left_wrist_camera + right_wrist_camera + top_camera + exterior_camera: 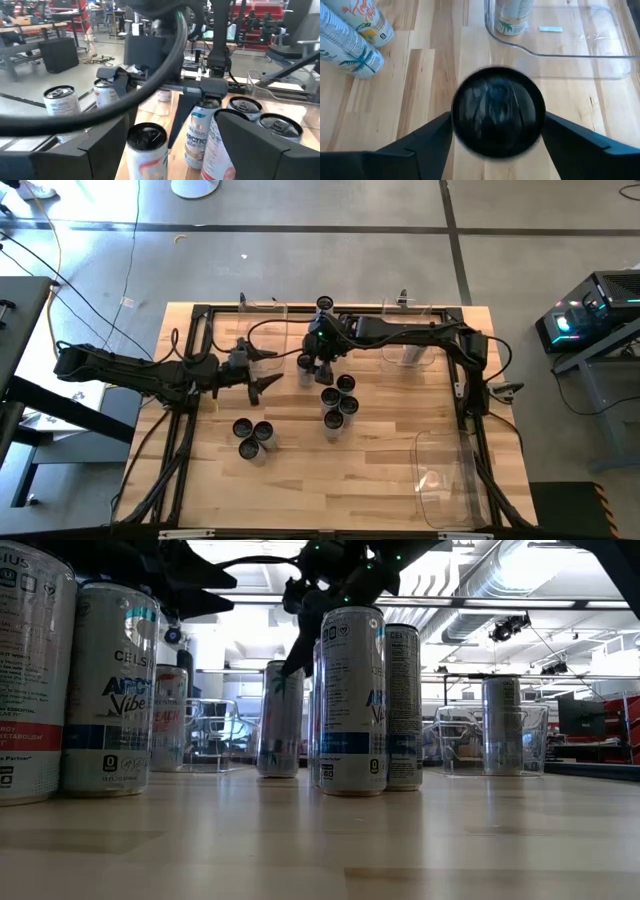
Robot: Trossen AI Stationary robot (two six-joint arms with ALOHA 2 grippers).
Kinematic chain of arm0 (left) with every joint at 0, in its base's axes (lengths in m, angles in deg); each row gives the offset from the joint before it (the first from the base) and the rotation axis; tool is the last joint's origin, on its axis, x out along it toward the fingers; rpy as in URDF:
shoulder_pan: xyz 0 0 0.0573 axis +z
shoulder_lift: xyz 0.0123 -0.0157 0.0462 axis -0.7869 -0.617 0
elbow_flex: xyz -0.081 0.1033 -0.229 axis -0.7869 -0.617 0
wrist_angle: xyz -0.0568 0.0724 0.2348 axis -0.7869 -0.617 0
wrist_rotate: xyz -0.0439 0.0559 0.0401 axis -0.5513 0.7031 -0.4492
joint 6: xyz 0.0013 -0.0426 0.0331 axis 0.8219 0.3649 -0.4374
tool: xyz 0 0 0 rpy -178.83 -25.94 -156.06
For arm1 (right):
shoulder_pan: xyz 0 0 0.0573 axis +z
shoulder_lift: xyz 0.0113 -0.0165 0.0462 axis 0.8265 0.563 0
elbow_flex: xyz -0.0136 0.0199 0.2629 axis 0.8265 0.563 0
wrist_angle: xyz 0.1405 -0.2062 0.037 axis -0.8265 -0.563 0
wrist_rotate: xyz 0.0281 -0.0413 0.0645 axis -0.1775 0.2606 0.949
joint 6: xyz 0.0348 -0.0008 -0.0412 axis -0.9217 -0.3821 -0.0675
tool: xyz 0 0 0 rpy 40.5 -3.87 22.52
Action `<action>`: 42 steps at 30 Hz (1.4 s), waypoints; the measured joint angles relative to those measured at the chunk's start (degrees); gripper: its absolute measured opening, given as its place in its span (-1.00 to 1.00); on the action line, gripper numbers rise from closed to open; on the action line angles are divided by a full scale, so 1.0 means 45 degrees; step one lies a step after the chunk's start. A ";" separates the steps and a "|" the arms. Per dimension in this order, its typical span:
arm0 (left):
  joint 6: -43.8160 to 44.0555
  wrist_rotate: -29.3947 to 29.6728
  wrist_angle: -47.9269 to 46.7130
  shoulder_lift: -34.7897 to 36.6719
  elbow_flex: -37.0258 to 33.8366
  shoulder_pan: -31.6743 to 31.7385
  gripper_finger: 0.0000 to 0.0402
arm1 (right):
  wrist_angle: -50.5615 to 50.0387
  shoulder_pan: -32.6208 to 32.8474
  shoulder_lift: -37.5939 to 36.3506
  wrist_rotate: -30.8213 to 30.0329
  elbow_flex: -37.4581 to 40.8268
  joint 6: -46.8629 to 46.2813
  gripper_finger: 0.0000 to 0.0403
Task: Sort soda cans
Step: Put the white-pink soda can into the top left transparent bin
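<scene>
The right gripper (496,131) stood over a soda can (497,111), its dark fingers spread to either side of the can's top; whether they were touching the metal or just clear of it I couldn't quite tell. More cans (338,402) clustered just beyond it. The left gripper (262,368) waited open nearby. The can looked rigid but thin-walled and slick, probably best gripped on its straight sides below the rim.

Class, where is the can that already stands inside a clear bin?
In the high view the can stands in the clear bin at the table's far edge, right of centre, beside the right arm.
</scene>
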 joint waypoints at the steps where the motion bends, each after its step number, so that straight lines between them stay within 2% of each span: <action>1: -0.0021 -0.0123 -0.0012 0.0003 0.0000 0.0000 0.49 | -0.0010 0.0000 -0.0069 -0.0001 0.0007 0.0028 0.44; 6: -0.0564 -0.1370 -0.0056 0.0002 0.0017 0.0000 0.49 | 0.0128 0.0000 -0.0710 -0.0114 0.0010 0.0105 0.45; 12: -0.0658 -0.1480 -0.1703 0.0005 0.0858 -0.0005 0.49 | -0.0390 0.0000 -0.1586 -0.0331 0.0015 0.0147 0.46; 18: -0.0911 -0.1456 -0.3843 0.0003 0.1396 -0.0001 0.49 | -0.1893 0.0029 -0.3017 -0.2070 0.0015 0.0104 0.46; 22: -0.1235 -0.1374 -0.4355 0.0000 0.1643 0.0005 0.49 | -0.2401 0.0049 -0.4185 -0.3254 0.0562 -0.0152 0.46; 27: -0.1515 -0.1375 -0.5388 0.0000 0.2161 0.0015 0.49 | 0.0102 0.0301 -0.6850 -0.5268 0.4710 -0.1060 0.46; 34: -0.1997 -0.1613 -0.6126 -0.0175 0.3591 0.0624 0.49 | 0.4731 0.1222 -1.1316 -0.6925 0.9693 -0.3054 0.46; 39: -0.2883 -0.2551 -0.7636 -0.1158 0.5674 0.1764 0.49 | 1.0175 0.2731 -1.3088 -0.6930 1.2620 -0.2412 0.46; 42: -0.2817 -0.4138 -0.7871 -0.1986 0.6433 0.2491 0.51 | 1.2238 0.3380 -1.3430 -0.6975 1.3989 -0.2051 0.45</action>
